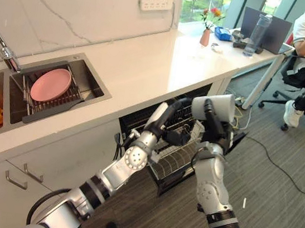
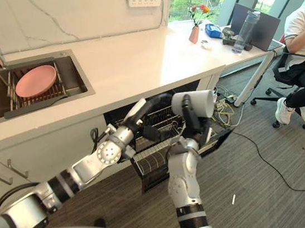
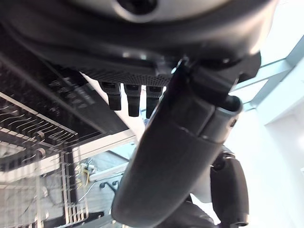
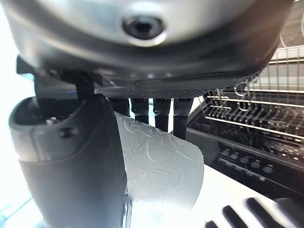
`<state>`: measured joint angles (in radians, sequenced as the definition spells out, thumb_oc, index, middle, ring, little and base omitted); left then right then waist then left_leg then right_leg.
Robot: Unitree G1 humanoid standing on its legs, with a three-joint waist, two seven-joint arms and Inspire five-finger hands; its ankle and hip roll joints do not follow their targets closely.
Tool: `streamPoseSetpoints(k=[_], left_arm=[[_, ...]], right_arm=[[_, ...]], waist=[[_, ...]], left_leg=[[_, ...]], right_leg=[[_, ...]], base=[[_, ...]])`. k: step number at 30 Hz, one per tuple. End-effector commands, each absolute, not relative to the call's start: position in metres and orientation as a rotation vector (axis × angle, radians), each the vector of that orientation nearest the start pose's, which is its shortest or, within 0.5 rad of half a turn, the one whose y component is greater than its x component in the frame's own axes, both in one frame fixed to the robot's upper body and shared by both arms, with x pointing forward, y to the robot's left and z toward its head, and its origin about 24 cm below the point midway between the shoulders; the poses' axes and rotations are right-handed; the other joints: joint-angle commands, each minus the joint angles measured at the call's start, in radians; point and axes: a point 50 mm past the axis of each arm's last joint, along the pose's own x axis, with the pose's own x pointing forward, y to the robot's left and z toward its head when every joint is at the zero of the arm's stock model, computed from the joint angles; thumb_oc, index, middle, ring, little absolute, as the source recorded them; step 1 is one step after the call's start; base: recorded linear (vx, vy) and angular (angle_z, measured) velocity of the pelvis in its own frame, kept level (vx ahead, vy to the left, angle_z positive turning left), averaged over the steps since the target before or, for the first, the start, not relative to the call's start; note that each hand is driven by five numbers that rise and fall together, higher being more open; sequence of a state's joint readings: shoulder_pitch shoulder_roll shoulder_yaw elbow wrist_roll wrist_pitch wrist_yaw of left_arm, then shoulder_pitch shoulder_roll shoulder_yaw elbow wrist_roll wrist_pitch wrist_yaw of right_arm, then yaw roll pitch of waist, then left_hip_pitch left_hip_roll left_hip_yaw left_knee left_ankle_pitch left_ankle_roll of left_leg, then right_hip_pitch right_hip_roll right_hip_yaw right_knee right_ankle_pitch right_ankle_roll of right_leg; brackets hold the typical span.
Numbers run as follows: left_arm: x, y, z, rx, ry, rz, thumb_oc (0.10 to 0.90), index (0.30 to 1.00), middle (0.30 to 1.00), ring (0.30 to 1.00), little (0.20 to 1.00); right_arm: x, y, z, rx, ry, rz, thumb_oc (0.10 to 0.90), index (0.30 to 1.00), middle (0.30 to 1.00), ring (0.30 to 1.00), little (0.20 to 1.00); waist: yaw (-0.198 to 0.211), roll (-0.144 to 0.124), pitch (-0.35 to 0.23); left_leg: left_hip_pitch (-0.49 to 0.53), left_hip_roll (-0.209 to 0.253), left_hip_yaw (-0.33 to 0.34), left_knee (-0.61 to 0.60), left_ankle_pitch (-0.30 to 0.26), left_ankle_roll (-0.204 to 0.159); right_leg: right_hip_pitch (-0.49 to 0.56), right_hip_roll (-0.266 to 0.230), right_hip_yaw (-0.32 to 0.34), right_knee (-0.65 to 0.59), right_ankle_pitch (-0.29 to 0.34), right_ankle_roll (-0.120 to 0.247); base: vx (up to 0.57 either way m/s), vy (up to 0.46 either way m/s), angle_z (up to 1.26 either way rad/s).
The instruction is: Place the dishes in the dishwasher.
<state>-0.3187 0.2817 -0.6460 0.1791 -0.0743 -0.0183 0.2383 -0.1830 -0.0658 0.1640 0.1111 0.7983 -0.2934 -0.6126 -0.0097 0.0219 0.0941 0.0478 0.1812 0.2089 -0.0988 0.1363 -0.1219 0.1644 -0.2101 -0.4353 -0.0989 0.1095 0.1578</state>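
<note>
1 cup (image 1: 214,106) pinched in right hand (image 1: 213,127) above rack (image 1: 178,157); left hand (image 1: 178,135), fingers uncurled, at rack's 9 o'clock. Cup looks light, rigid, slick: grip its wall. Plate (image 1: 50,84) sits in sink (image 1: 92,81).

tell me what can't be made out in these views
- Left hand, eye views: its fingers reach toward the cup above the rack, tips hidden.
- Cup in the right hand: inside faces away.
- Dishwasher interior: dark under the counter.
- Pink plate: underside hidden by the sink rack.
</note>
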Motion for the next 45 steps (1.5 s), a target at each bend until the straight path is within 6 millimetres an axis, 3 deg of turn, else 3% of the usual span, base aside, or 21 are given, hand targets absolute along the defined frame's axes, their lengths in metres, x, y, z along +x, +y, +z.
streamPoseSetpoints(k=[1,4,7,8,9,10,15,16,17,18,22,29,30,31,33,38,39,40,45], left_arm=[[0.281,0.050,0.089,0.251,-0.256,-0.479,0.800,0.900,0.900,0.900,0.900],[0.265,0.077,0.058,0.091,-0.068,-0.472,0.800,0.900,0.900,0.900,0.900],[0.239,0.114,0.016,-0.065,0.175,-0.405,0.800,0.900,0.900,0.900,0.900],[0.239,0.114,0.016,-0.065,0.176,-0.405,0.800,0.900,0.900,0.900,0.900],[0.219,0.147,-0.007,-0.070,0.288,-0.319,0.800,0.900,0.900,0.900,0.900],[0.199,0.171,-0.024,-0.045,0.380,-0.255,0.800,0.900,0.900,0.900,0.900],[0.164,0.206,-0.056,-0.027,0.540,-0.094,0.800,0.900,0.900,0.900,0.900],[0.148,0.219,-0.072,-0.006,0.621,-0.004,0.800,0.900,0.900,0.900,0.900],[0.148,0.219,-0.072,-0.006,0.621,-0.004,0.800,0.900,0.900,0.900,0.900],[0.135,0.224,-0.087,0.037,0.707,0.032,0.800,0.900,0.900,0.900,0.900],[0.115,0.235,-0.112,0.221,0.854,0.014,0.800,0.900,0.900,0.900,0.900],[0.082,0.260,-0.136,0.359,1.048,0.149,0.800,0.900,0.900,0.900,0.900],[0.067,0.262,-0.144,0.403,1.138,0.144,0.800,0.900,0.900,0.900,0.900],[0.067,0.262,-0.144,0.403,1.138,0.144,0.800,0.900,0.900,0.900,0.900],[0.048,0.260,-0.155,0.400,1.247,0.165,0.800,0.900,0.900,0.900,0.900],[0.028,0.256,-0.162,0.385,1.340,0.211,0.800,0.900,0.900,0.900,0.900],[0.023,0.254,-0.164,0.371,1.358,0.224,0.800,0.900,0.900,0.900,0.900],[0.016,0.251,-0.166,0.349,1.393,0.243,0.800,0.900,0.900,0.900,0.900],[0.008,0.246,-0.168,0.325,1.428,0.253,0.800,0.900,0.900,0.900,0.900]], right_arm=[[0.298,-0.154,0.140,0.780,-0.408,-0.339,0.400,0.300,0.300,0.300,0.300],[0.300,-0.169,0.118,0.662,-0.326,-0.340,0.400,0.300,0.300,0.300,0.300],[0.301,-0.176,0.090,0.514,-0.189,-0.276,0.400,0.300,0.300,0.300,0.300],[0.301,-0.176,0.090,0.514,-0.189,-0.276,0.400,0.300,0.300,0.300,0.300],[0.300,-0.180,0.069,0.448,-0.076,-0.213,0.400,0.300,0.300,0.300,0.300],[0.299,-0.186,0.061,0.366,-0.035,-0.177,0.400,0.300,0.300,0.300,0.300],[0.296,-0.197,0.051,0.176,0.022,-0.106,0.400,0.300,0.300,0.300,0.300],[0.295,-0.204,0.046,0.132,0.049,-0.118,0.400,0.300,0.300,0.300,0.300],[0.295,-0.204,0.046,0.132,0.048,-0.118,0.400,0.300,0.300,0.300,0.300],[0.296,-0.212,0.042,0.078,0.072,-0.139,0.400,0.300,0.300,0.300,0.300],[0.305,-0.232,0.036,-0.111,0.127,-0.191,0.400,0.300,0.300,0.300,0.300],[0.317,-0.253,0.017,-0.276,0.283,-0.289,0.400,0.300,0.300,0.300,0.300],[0.320,-0.257,0.011,-0.314,0.337,-0.317,0.400,0.300,0.300,0.300,0.300],[0.320,-0.257,0.011,-0.314,0.337,-0.317,0.400,0.300,0.300,0.300,0.300],[0.317,-0.268,0.000,-0.346,0.420,-0.396,0.400,0.300,0.300,0.300,0.300],[0.310,-0.293,-0.004,-0.526,0.520,-0.465,0.400,0.300,0.300,0.300,0.300],[0.307,-0.295,-0.008,-0.549,0.551,-0.465,0.409,0.314,0.314,0.314,0.314],[0.298,-0.297,-0.019,-0.571,0.617,-0.464,0.800,0.900,0.900,0.900,0.900],[0.284,-0.287,-0.041,-0.534,0.701,-0.445,0.800,0.900,0.900,0.900,0.900]], waist=[[0.024,0.003,0.004],[0.040,-0.003,0.008],[0.060,-0.011,0.015],[0.059,-0.011,0.014],[0.078,-0.017,0.018],[0.098,-0.021,0.018],[0.147,-0.033,0.020],[0.181,-0.037,0.024],[0.180,-0.037,0.024],[0.208,-0.043,0.027],[0.256,-0.054,0.035],[0.294,-0.057,0.046],[0.304,-0.051,0.054],[0.304,-0.051,0.054],[0.314,-0.036,0.063],[0.322,-0.013,0.080],[0.324,-0.010,0.080],[0.322,-0.005,0.078],[0.306,0.002,0.067]], left_leg=[[0.097,0.015,-0.036,0.012,-0.138,-0.012],[0.089,0.016,-0.047,0.012,-0.134,-0.013],[0.086,0.020,-0.050,0.012,-0.129,-0.016],[0.085,0.019,-0.051,0.012,-0.129,-0.015],[0.083,0.022,-0.053,0.012,-0.124,-0.017],[0.084,0.025,-0.055,0.012,-0.125,-0.020],[0.057,0.023,-0.087,0.012,-0.108,-0.022],[0.044,0.024,-0.114,0.012,-0.105,-0.023],[0.043,0.024,-0.115,0.012,-0.105,-0.023],[0.024,0.021,-0.141,0.012,-0.097,-0.023],[-0.013,0.016,-0.190,0.015,-0.086,-0.028],[-0.053,0.021,-0.230,0.019,-0.086,-0.050],[-0.072,0.023,-0.243,0.019,-0.076,-0.057],[-0.072,0.023,-0.243,0.019,-0.076,-0.057],[-0.105,0.023,-0.267,0.019,-0.063,-0.066],[-0.146,0.021,-0.293,0.018,-0.044,-0.075],[-0.148,0.020,-0.296,0.017,-0.042,-0.076],[-0.150,0.019,-0.298,0.017,-0.041,-0.076],[-0.138,0.022,-0.286,0.016,-0.044,-0.076]], right_leg=[[-0.027,-0.040,-0.003,0.023,-0.048,0.046],[-0.023,-0.038,-0.014,0.023,-0.049,0.043],[-0.017,-0.036,-0.023,0.023,-0.049,0.040],[-0.019,-0.037,-0.023,0.023,-0.049,0.040],[-0.011,-0.036,-0.031,0.022,-0.050,0.039],[-0.004,-0.033,-0.041,0.023,-0.054,0.039],[0.005,-0.038,-0.082,0.023,-0.055,0.037],[0.013,-0.036,-0.107,0.027,-0.060,0.036],[0.013,-0.036,-0.109,0.027,-0.061,0.036],[0.015,-0.038,-0.132,0.029,-0.061,0.035],[0.022,-0.036,-0.186,0.035,-0.071,0.033],[0.029,-0.019,-0.210,0.035,-0.100,0.037],[0.024,-0.017,-0.224,0.036,-0.103,0.036],[0.024,-0.017,-0.224,0.036,-0.103,0.036],[0.022,-0.012,-0.255,0.035,-0.110,0.033],[0.006,-0.009,-0.285,0.037,-0.115,0.034],[0.006,-0.008,-0.289,0.037,-0.117,0.033],[0.007,-0.009,-0.292,0.036,-0.118,0.033],[0.009,-0.012,-0.283,0.035,-0.119,0.031]], base=[[-0.01,-0.017,0.09],[-0.02,-0.022,0.11],[-0.03,-0.035,0.12],[-0.02,-0.030,0.07],[-0.01,-0.033,0.07],[-0.01,-0.041,0.06],[-0.01,-0.019,0.23],[-0.02,-0.021,0.56],[-0.02,-0.040,0.58],[-0.02,-0.033,0.50],[-0.02,-0.026,0.49],[0.02,-0.032,0.36],[-0.03,-0.001,0.23],[-0.03,0.002,0.36],[-0.03,0.015,0.31],[-0.04,0.013,0.46],[-0.01,0.006,0.22],[0.00,0.003,0.11],[0.03,0.000,0.09]])
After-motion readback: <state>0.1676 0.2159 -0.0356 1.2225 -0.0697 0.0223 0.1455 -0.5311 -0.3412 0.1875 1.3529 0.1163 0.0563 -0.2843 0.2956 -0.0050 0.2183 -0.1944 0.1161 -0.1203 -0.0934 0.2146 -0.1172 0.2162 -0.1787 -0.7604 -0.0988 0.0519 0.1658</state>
